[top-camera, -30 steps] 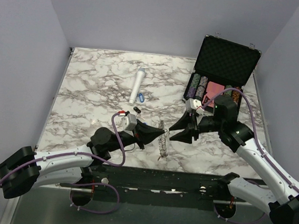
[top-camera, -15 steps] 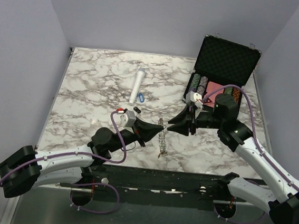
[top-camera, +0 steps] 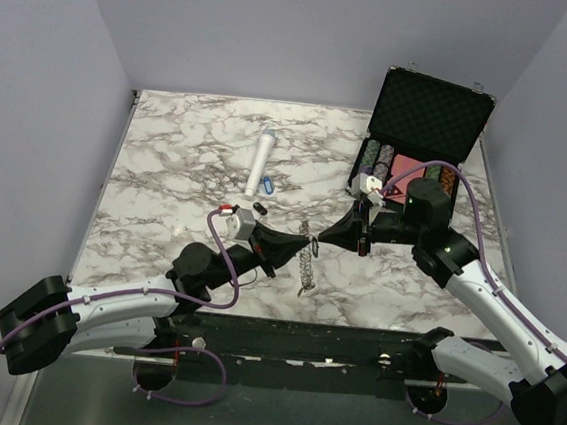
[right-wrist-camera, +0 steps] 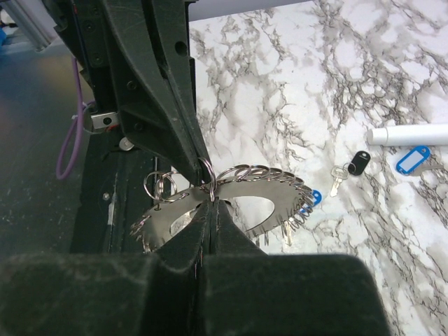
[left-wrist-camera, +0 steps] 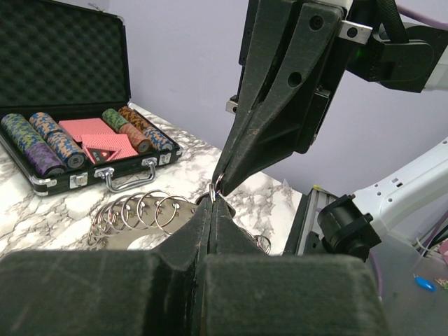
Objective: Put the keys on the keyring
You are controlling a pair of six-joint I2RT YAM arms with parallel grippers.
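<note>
The keyring [right-wrist-camera: 241, 203] is held on edge above the worktop [top-camera: 168, 161], between the two tools, which meet tip to tip at its rim. The left tool [left-wrist-camera: 213, 199] is clamped on a small split ring [right-wrist-camera: 205, 168] there. The right tool [right-wrist-camera: 208, 204] is pressed together at that same small ring. A black-tagged key [right-wrist-camera: 353, 165] and a blue tag [right-wrist-camera: 411, 159] are seen lying on the worktop near a white cylinder [top-camera: 261, 163].

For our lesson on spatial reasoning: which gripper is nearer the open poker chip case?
Right. The right gripper sits close to the poker chip case, off its near-left corner; the left gripper meets it at the keyring, slightly farther away.
</note>
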